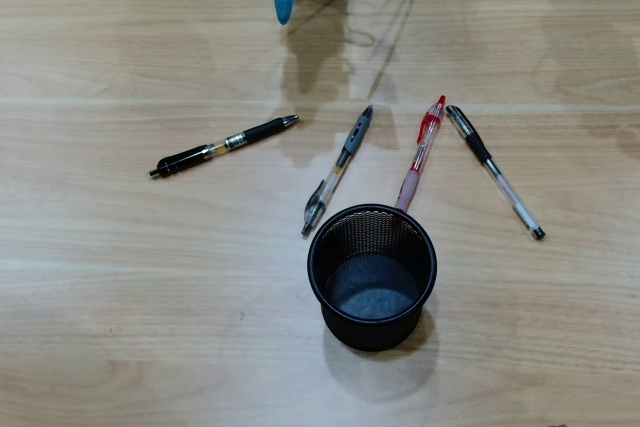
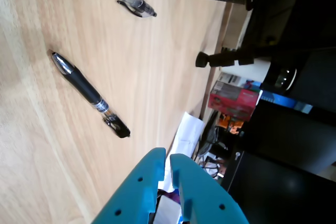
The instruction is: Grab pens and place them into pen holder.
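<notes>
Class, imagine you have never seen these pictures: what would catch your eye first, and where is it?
First, the black mesh pen holder, empty, low and right of centre on the wooden table in the overhead view. Four pens lie above it: a black pen apart to the left, then the grey pen, red pen and black-and-clear pen. The bright teal hand in the wrist view is shut and holds nothing.

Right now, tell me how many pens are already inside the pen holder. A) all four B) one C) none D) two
C: in the overhead view the pen holder is empty and all four pens lie on the table: black-yellow, grey-clear, red-clear, black-and-clear.
</notes>
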{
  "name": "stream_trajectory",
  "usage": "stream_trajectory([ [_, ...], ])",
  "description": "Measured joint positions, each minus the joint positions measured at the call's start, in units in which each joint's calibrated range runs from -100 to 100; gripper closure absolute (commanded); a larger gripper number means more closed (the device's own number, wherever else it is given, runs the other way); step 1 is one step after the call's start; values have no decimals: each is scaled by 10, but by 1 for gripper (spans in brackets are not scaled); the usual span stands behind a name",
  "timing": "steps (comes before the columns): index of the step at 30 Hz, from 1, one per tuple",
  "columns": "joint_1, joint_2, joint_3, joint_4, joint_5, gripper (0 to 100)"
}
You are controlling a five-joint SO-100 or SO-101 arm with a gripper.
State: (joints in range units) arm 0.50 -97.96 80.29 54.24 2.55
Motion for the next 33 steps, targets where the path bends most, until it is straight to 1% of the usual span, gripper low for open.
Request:
stream_trajectory([
  [8,9,6,-20,0,0,98],
  [11,22,84,-68,0,-5,98],
  [13,27,154,-116,0,-22,98],
  [16,40,274,-194,0,-62,98],
  [20,55,424,-269,1,-132,98],
  [21,59,471,-289,1,-163,98],
  [24,60,503,-303,1,-198,98],
  [33,76,576,-341,1,-215,98],
])
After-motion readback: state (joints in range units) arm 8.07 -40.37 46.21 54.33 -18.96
